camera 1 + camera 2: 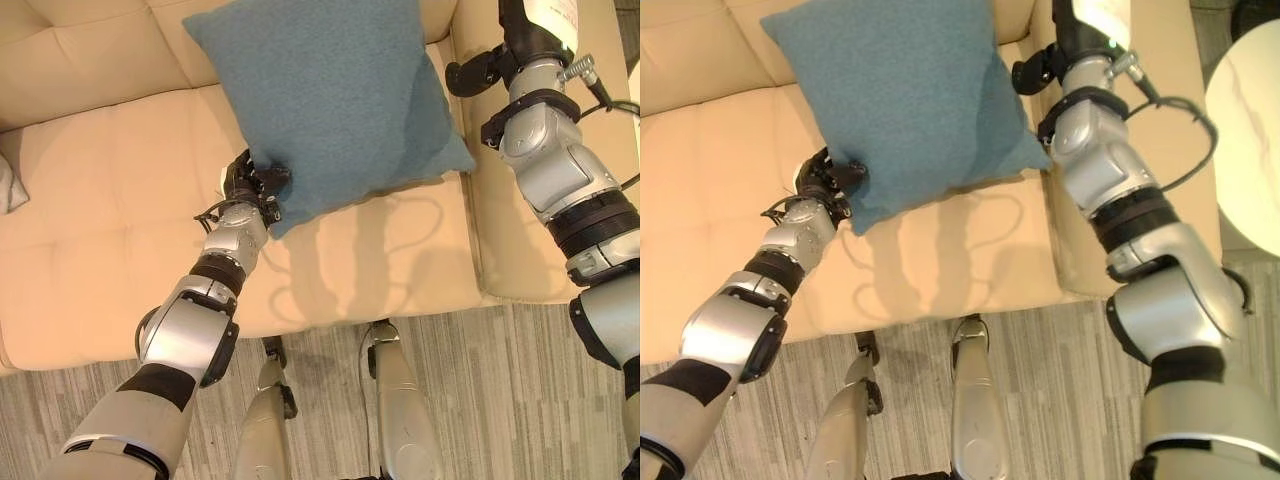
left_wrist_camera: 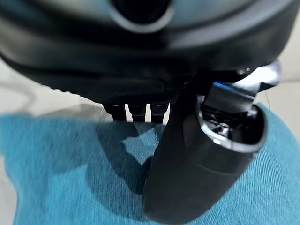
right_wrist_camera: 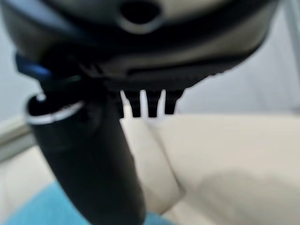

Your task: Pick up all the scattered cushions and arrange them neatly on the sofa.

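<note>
A plain teal-blue cushion [image 1: 335,100], a cream sofa [image 1: 100,200], grey striped flooring [image 1: 520,400].

Silver-grey arms with black joint bands end in dark, glossy hands.

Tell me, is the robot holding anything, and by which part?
Its left hand is open at the blue cushion's near lower corner, not yet gripping it. The right hand is by the armrest, holding nothing.
</note>
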